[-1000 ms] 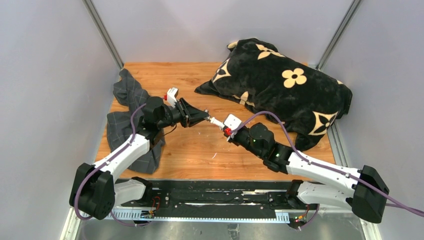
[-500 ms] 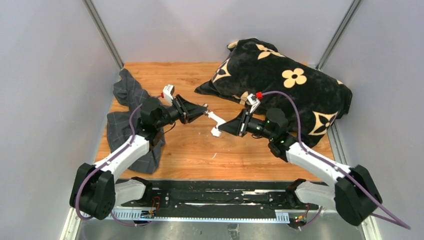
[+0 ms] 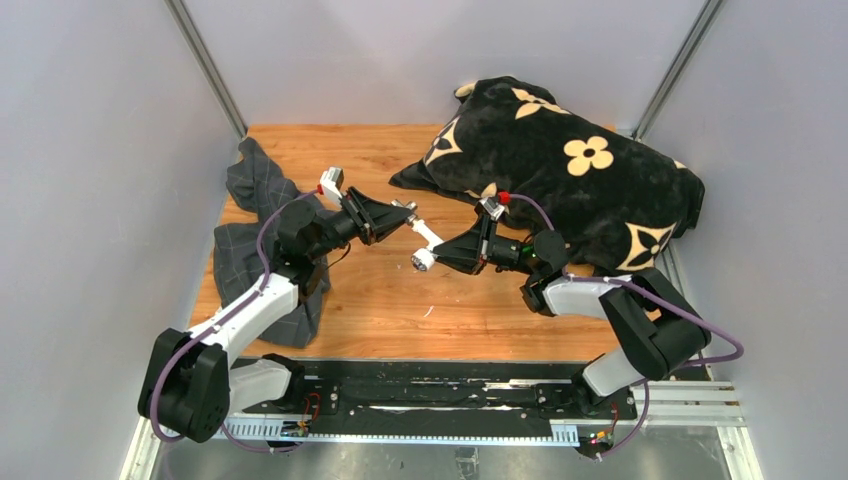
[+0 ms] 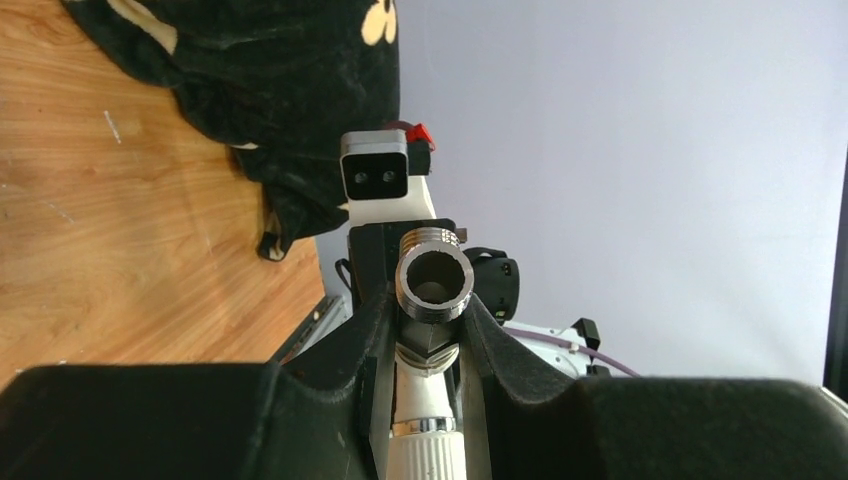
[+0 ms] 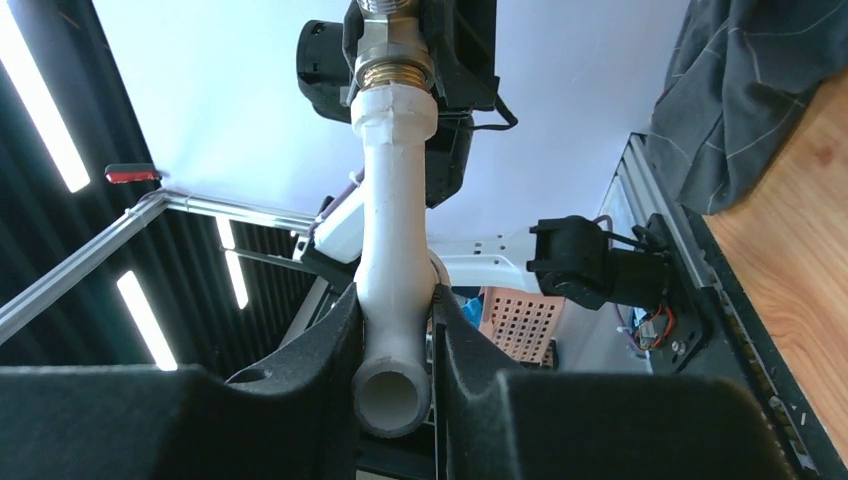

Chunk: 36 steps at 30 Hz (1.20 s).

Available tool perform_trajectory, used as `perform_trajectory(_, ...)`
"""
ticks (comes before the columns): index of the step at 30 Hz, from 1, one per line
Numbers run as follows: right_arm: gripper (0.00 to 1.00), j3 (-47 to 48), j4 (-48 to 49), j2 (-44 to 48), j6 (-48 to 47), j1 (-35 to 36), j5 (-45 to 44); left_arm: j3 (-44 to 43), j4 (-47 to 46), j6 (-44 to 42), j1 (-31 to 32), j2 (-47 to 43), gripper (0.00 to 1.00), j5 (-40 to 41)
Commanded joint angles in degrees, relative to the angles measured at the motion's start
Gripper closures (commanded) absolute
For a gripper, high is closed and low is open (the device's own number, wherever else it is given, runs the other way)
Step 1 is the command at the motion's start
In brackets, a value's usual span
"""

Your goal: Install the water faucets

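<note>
Since half a second ago the right arm has folded its elbow back, its end effector [image 3: 440, 254] pinching the white tap [image 5: 393, 230] above the wooden surface [image 3: 400, 300], joined to the metal fitting [image 4: 433, 236] clamped in the left end effector [image 3: 405, 213], the fitting's far end cut off in the right wrist view.

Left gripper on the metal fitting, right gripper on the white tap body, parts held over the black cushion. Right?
Not over the black cushion. Top external view: left gripper on the metal fitting, right gripper on the white tap body, parts held over the bare wooden table beside it.
</note>
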State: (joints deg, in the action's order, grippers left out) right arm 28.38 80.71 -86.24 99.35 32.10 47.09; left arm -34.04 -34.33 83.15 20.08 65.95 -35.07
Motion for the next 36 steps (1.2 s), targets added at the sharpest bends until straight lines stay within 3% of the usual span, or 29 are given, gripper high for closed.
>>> perform_trajectory(1, 0.99, 0.0, 10.1, -0.8, 4.4, -1.0, 0.0, 0.6, -3.1, 0.0, 0.8, -1.3, 1.0, -2.8)
perform_trajectory(8, 0.44, -1.3, 10.2, -0.7, 3.5, -1.7, 0.7, 0.8, -3.2, 0.0, 0.8, -1.5, 1.0, -2.0)
perform_trajectory(11, 0.33, -3.8, 9.9, -0.1, 2.9, -2.6, 1.2, 0.7, -2.9, 0.0, 0.8, -1.9, 1.0, -1.4)
perform_trajectory(22, 0.28, -13.7, -0.5, 9.6, -4.5, -8.6, 5.4, -1.7, 2.0, -1.2, 0.8, -3.2, 1.0, 0.6)
perform_trajectory(24, 0.27, -13.8, -10.7, 15.5, -10.7, -9.9, 6.9, -2.6, 4.5, -1.9, 0.8, -3.6, 1.0, 1.1)
perform_trajectory(26, 0.27, -10.8, -35.4, 23.7, -23.5, -10.3, 6.6, -3.2, 5.9, -1.9, 0.8, -4.0, 1.0, 1.6)
perform_trajectory(27, 0.26, -7.2, -52.1, 28.2, -33.2, -10.1, 4.3, -3.7, 7.1, -1.9, 0.8, -4.2, 1.0, 1.9)
perform_trajectory(29, 0.23, 2.3, -82.0, 36.6, -54.0, -8.6, -6.3, -4.4, 10.0, -2.3, 0.8, -4.6, 1.0, 2.1)
perform_trajectory(30, 0.22, 6.1, -90.3, 39.3, -62.1, -7.2, -12.2, -4.6, 11.0, -2.3, 0.8, -5.0, 1.0, 2.3)
perform_trajectory(32, 0.22, 10.8, -97.9, 42.9, -73.3, -5.3, -18.5, -4.8, 11.6, -2.1, 0.8, -5.2, 1.0, 2.9)
perform_trajectory(36, 0.24, 14.5, -99.0, 48.4, -90.8, 2.6, -24.3, -5.2, 12.0, -1.7, 0.8, -5.1, 1.0, 3.3)
